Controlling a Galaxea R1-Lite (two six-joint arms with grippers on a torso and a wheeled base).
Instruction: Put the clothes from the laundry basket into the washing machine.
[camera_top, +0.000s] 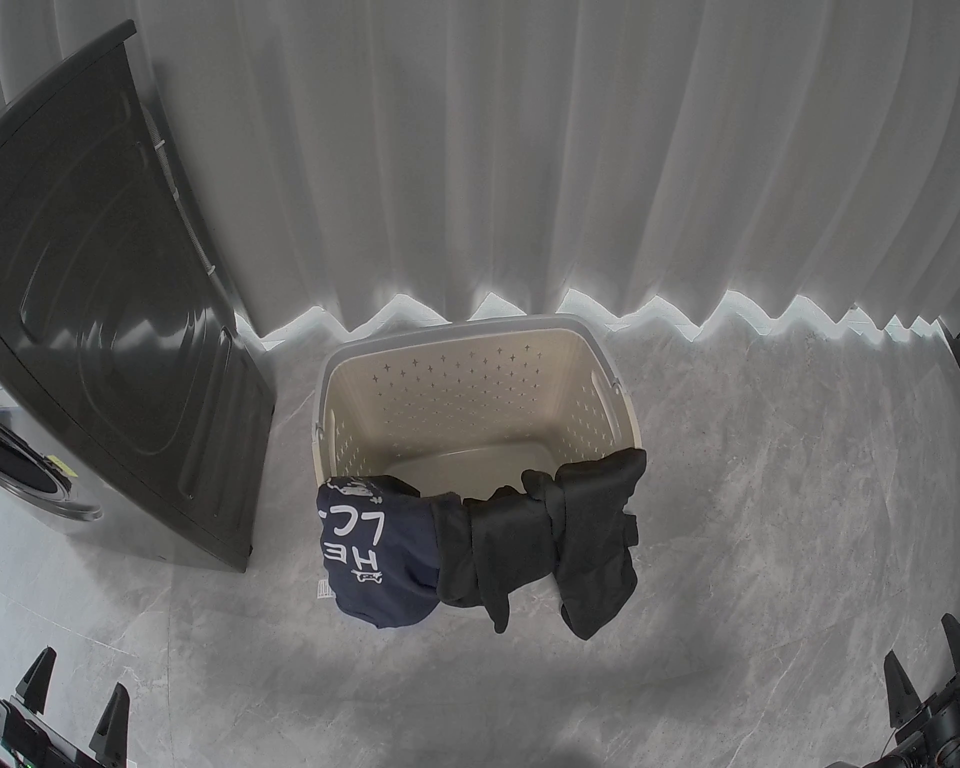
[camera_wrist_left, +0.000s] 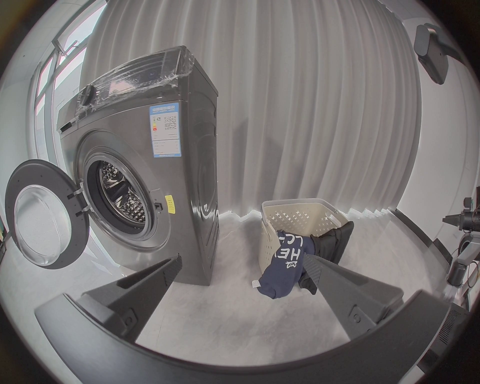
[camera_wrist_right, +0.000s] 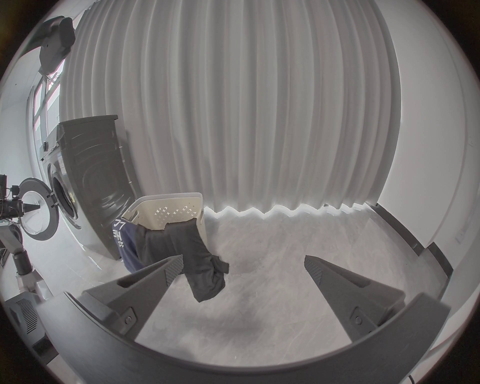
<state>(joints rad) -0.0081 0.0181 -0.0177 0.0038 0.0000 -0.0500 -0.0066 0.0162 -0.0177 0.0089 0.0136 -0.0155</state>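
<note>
Head view: I see the laundry basket at frame centre, with a navy shirt and a black garment draped over its near rim. The washing machine stands at upper left. Left wrist view: I read the left gripper as spread wide, holding nothing; the machine door hangs open. Right wrist view: the right gripper is likewise spread and empty.

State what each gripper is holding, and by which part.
Nothing is held. The left gripper and the right gripper are both open and empty, apart from the navy shirt and black garment draped over the front rim of the laundry basket.
</note>
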